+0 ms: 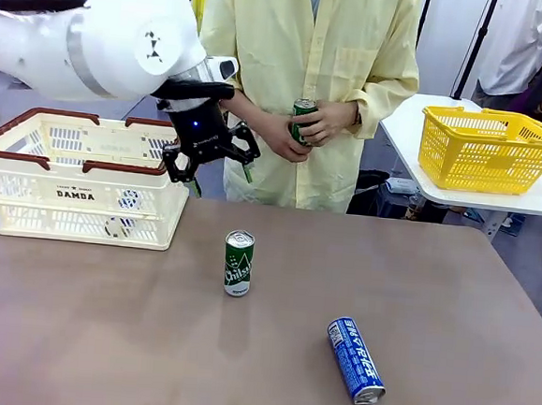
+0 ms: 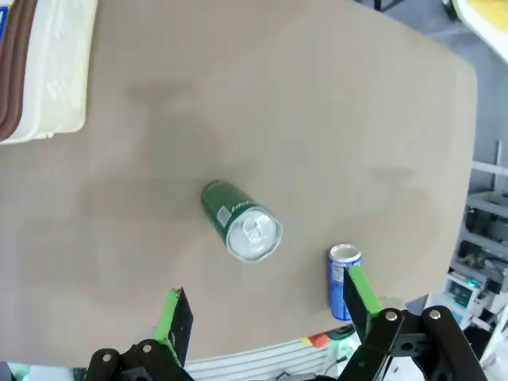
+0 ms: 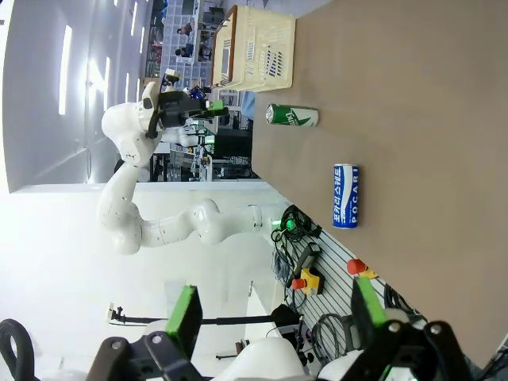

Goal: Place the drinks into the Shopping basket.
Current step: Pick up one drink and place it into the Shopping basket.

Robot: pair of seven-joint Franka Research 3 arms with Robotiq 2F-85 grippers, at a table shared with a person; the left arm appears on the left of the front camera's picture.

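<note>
The Shopping basket point(image 1: 75, 192) sits just beside my left pincer point(image 1: 222, 178), spread and empty. Beneath the pincer stands the green can point(image 1: 238, 264), the blue can point(image 1: 356, 360) lying beyond. I should descend straight, straddle the green can's middle, then squeeze squarely.

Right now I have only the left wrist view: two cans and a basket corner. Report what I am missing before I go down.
Observer: A third can, green, is held in the person's hand at the far side.
Operator: Say where my gripper is.
Observer: The left gripper hangs open in the air by the basket's right end, beyond the standing can.
Operator: Give me the other arm.
Observer: The right gripper is open and holds nothing.
</note>
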